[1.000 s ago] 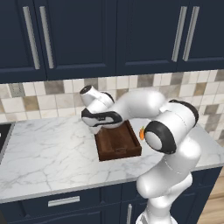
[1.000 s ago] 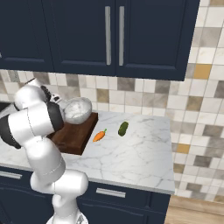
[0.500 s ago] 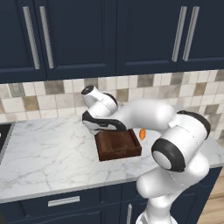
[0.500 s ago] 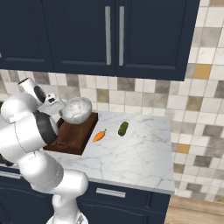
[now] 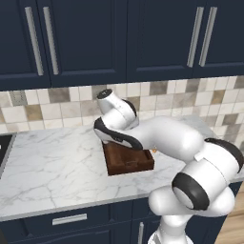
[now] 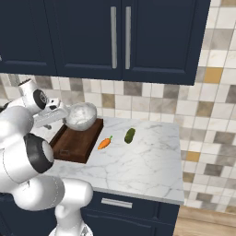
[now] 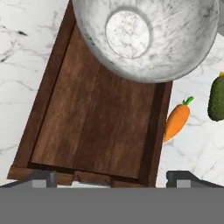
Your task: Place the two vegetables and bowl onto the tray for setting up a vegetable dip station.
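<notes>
The pale marbled bowl rests upright at the far end of the dark wooden tray, about as wide as the tray; it also shows as bowl on tray. My gripper hovers open over the tray's near end, with nothing between its fingers and apart from the bowl. The orange carrot lies on the counter just beside the tray's right edge, and the dark green cucumber lies beyond it. Carrot and cucumber sit side by side on the marble. My arm hides much of the tray.
The white marble counter stretches to the right of the vegetables. A tiled backsplash and dark blue cabinets rise behind. A dark cooktop edge lies at the far left. The counter's front edge runs below the tray.
My arm has swung its elbow around and the hand has drawn back slightly from the bowl. Bowl, carrot and cucumber stay where they were. The gripper stays open.
</notes>
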